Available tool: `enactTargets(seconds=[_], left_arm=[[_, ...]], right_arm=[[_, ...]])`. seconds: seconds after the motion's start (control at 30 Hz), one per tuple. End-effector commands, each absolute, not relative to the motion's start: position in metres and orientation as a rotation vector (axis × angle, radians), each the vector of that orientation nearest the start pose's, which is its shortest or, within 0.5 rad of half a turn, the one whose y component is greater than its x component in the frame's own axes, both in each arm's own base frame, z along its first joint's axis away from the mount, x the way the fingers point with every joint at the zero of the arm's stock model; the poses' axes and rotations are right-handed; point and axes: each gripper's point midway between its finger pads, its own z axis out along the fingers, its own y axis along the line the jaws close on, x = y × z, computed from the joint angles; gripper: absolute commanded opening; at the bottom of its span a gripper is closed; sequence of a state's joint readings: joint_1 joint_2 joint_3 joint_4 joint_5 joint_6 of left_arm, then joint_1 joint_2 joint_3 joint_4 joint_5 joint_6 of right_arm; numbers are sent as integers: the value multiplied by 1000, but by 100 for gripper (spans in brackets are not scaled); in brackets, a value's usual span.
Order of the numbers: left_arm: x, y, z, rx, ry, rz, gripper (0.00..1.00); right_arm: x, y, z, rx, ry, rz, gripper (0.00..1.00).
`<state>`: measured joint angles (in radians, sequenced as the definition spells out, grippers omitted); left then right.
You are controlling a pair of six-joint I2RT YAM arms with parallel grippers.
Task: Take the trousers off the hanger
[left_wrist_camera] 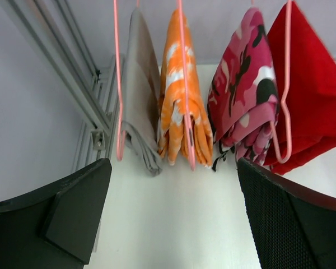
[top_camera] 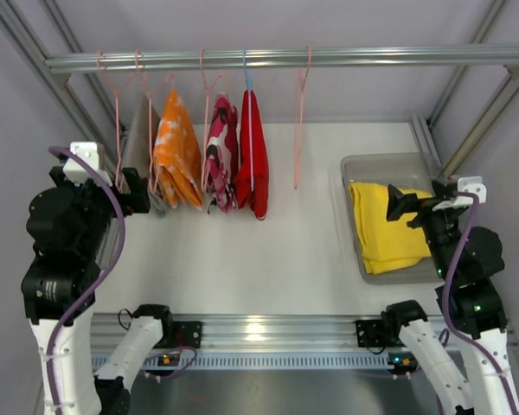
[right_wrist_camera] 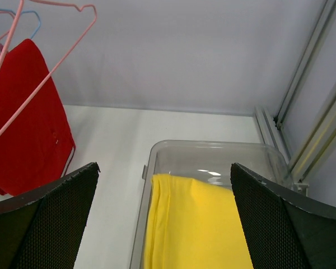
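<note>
The yellow trousers (top_camera: 386, 223) lie folded in a clear plastic bin (top_camera: 389, 162) at the right of the table; they also show in the right wrist view (right_wrist_camera: 199, 224). The pale pink hanger (top_camera: 300, 130) hangs empty on the rail, right of the other garments; part of it shows in the right wrist view (right_wrist_camera: 50, 75). My right gripper (right_wrist_camera: 163, 224) is open and empty, above the trousers in the bin. My left gripper (left_wrist_camera: 171, 218) is open and empty, at the left, in front of the hanging garments.
On the metal rail (top_camera: 329, 57) hang a grey garment (left_wrist_camera: 139, 101), an orange-and-white tie-dye garment (top_camera: 176, 151), a pink camouflage garment (top_camera: 221, 154) and a red garment (top_camera: 253, 156) on a blue hanger (top_camera: 247, 73). Metal frame posts stand at both sides.
</note>
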<state>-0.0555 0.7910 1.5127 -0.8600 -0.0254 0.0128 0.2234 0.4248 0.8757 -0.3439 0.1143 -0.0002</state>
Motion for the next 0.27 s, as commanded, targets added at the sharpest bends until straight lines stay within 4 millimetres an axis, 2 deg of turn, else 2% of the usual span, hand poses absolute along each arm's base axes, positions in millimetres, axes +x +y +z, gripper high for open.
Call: enactTargets(seconds=[0.0,0.23], left_arm=[[227,6,408,6,1751,68,99],[224,11,407,-31,1737,80,99]], right_arm=[[217,24,367,-65,1461,77,99],[215,26,369,-44,1453,115,99]])
